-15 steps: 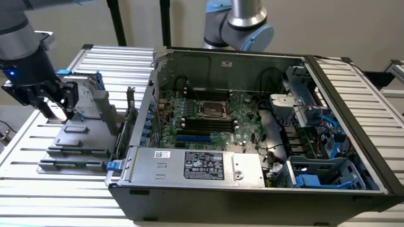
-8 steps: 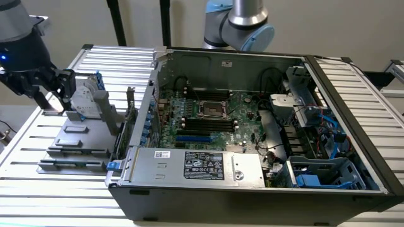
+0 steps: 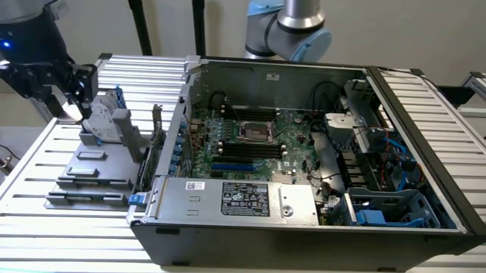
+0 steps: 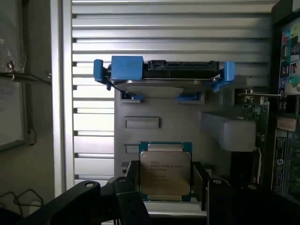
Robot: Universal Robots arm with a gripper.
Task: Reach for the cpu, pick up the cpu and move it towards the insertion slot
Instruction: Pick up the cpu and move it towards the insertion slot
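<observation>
the tool (image 4: 166, 180) looks closed on the cpu (image 4: 165, 169), its dark fingers (image 4: 132, 183) narrowed against two opposite green edges, with the metal lid facing the wrist camera. in the exterior view it hangs above the grey fixture (image 3: 91, 170), just beside the upright hard drive (image 3: 104, 116) and well apart from the insertion slot (image 3: 254, 132) inside the open computer case (image 3: 304, 239). the carry seems barely begun. to do it well, i'd keep the chip level, rise clear of the drive's blue frame and the case wall, and travel slowly so the thin edges don't slip.
</observation>
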